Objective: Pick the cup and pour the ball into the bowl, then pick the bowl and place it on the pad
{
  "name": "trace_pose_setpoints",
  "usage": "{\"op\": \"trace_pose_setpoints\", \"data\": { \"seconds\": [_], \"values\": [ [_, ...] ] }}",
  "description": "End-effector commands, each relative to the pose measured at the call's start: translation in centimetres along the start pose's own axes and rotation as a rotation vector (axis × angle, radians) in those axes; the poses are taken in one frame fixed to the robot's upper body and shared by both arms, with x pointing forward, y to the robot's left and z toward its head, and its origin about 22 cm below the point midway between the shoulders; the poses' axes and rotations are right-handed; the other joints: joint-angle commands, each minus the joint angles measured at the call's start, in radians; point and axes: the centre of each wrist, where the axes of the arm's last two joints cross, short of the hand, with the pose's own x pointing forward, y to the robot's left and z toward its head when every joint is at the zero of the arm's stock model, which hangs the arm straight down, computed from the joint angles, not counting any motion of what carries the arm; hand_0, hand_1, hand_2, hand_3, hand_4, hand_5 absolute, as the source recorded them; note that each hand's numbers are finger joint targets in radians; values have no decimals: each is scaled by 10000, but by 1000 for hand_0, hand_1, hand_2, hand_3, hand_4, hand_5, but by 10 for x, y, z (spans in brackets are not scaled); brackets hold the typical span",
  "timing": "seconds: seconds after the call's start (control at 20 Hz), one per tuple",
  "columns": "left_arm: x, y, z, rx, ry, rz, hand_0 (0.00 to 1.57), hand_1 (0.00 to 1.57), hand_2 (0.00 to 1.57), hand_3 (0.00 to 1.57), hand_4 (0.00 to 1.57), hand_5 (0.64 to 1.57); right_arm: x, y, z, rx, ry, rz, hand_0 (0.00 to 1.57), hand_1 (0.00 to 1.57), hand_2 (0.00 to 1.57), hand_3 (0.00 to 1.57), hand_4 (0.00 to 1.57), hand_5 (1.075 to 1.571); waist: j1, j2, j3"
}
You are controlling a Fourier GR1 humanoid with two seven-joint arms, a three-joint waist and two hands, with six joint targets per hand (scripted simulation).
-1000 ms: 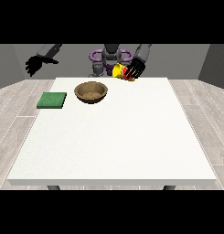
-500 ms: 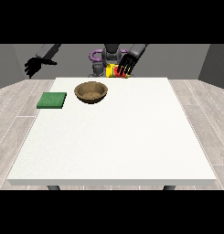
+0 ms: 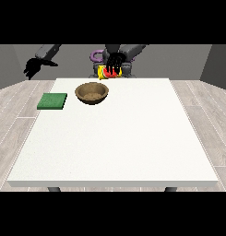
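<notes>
While the round brown wooden bowl [image 3: 92,92] and flat green square pad [image 3: 52,101] sit unmoved on the white table [image 3: 133,138], the robot hand at the view's right [image 3: 115,62], fingers curled around the yellow-and-red cup [image 3: 106,73], has carried it leftward toward the bowl, so pouring looks near.

A bare test room: white table [image 3: 114,133] (grey walls, plank floor [image 3: 13,106]).

A brown wooden bowl [image 3: 92,92] stands upright; a flat green pad [image 3: 52,101] lies beside it, apart. A yellow-red cup [image 3: 106,73] sits behind the bowl.
</notes>
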Motion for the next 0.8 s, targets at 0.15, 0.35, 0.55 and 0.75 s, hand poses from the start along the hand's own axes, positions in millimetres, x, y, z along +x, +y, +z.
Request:
{"op": "trace_pose_setpoints", "data": {
  "seconds": [0.15, 0.35, 0.55, 0.75],
  "values": [
    [22, 10, -8, 290, -848, -1840, 282, 282, 1571, 1571, 863, 1570, 16, 50, -44, 202, -472, -270, 0, 0, 0, 297, 0, 1528, -184, 637, -1],
    [40, 0, 21, -187, -1802, -2522, 0, 0, 1571, 1571, 913, 1547, 9, 25, -28, 205, -433, -180, 0, 0, 0, 252, 0, 1525, -155, 634, 6],
    [33, -10, 21, -1251, -2355, -3505, 0, 0, 1571, 1571, 1196, 1434, 15, 24, -32, 469, -38, -522, 0, 0, 0, 190, 0, 1521, -424, 229, 1],
    [25, 16, -13, -977, -2978, -5434, 614, 614, 1571, 1571, 1232, 1387, 8, 42, -36, 608, -211, -493, 0, 0, 0, 71, 0, 1519, -542, 400, 4]
  ]
}}
